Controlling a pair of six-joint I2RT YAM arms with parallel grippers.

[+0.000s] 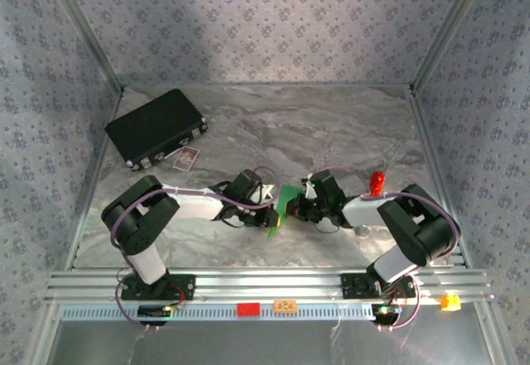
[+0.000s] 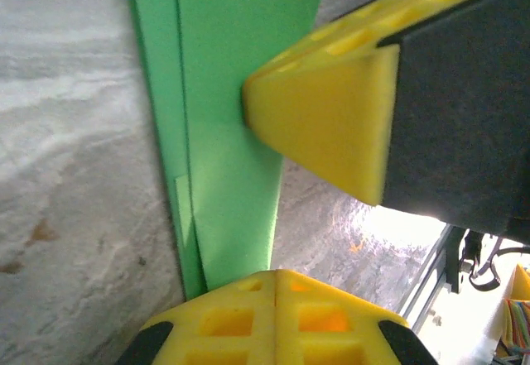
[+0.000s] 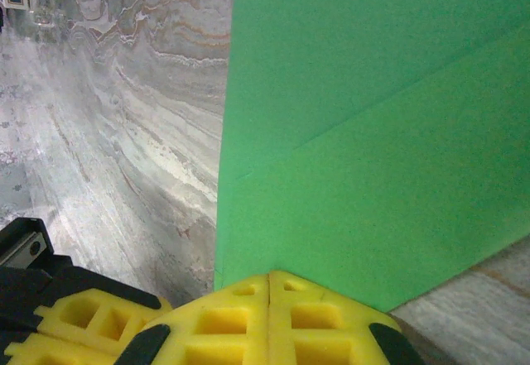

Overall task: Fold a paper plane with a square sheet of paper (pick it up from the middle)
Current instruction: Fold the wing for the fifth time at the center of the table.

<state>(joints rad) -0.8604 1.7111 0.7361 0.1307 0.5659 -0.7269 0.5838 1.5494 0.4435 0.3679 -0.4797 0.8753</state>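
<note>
The bright-green square sheet of paper [image 1: 286, 202] is folded into a narrow, layered paper plane shape and is held up between the two arms over the table's middle. In the left wrist view the paper [image 2: 228, 133] runs as a long strip with overlapping layers down into my left gripper [image 2: 276, 276], which is shut on its end. The right gripper's yellow fingers [image 2: 331, 125] pinch the strip's right edge there. In the right wrist view the paper [image 3: 373, 133] shows a diagonal crease. My right gripper [image 3: 270, 276] is shut on its lower edge. The left gripper's fingers [image 3: 83, 319] sit at the bottom left.
A black rectangular case [image 1: 156, 127] lies at the back left with a small card [image 1: 187, 158] beside it. A small red cylinder [image 1: 378, 183] stands just behind the right forearm. The aluminium rail [image 1: 265, 286] runs along the near edge, and patterned walls close in the sides.
</note>
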